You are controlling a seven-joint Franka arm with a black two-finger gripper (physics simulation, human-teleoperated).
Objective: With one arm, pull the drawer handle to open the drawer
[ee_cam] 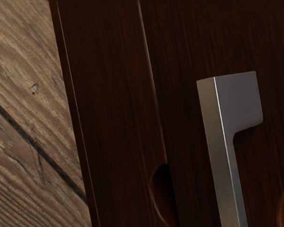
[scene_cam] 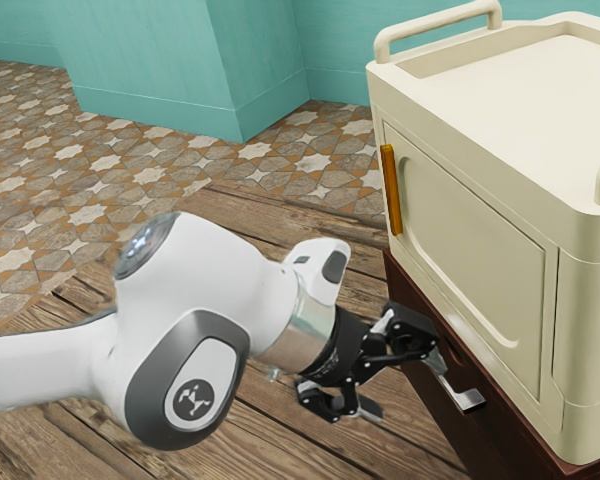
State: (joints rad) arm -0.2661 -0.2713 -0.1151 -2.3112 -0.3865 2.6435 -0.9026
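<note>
Handle [ee_cam: 220, 127] lies just beyond the spread gripper [scene_cam: 405, 385], toward the exterior view's right, long axis parallel to the seam [ee_cam: 155, 90] beside the drawer front [ee_cam: 187, 42]; a short reach likely comes first

Drawer cabinet [ee_cam: 113, 94] dark red-brown, handle [ee_cam: 241, 99] silver-grey; upper unit [scene_cam: 460, 240] cream (bar [scene_cam: 391, 190] amber, though); tiles [scene_cam: 40, 150] star-patterned; walls [scene_cam: 145, 50] teal.

1. A brown wooden table [scene_cam: 270, 435] is carrying the furniture, its planks showing grain, dark seams and, in the wrist view, a small knot [ee_cam: 35, 88].
2. A dark red-brown drawer cabinet [scene_cam: 488, 440] is standing on the table, toward the exterior view's right.
3. That cabinet is bearing a cream cabinet [scene_cam: 470, 270].
4. Patterned floor tiles [scene_cam: 40, 130] are stretching beyond the table's far edge.
</note>
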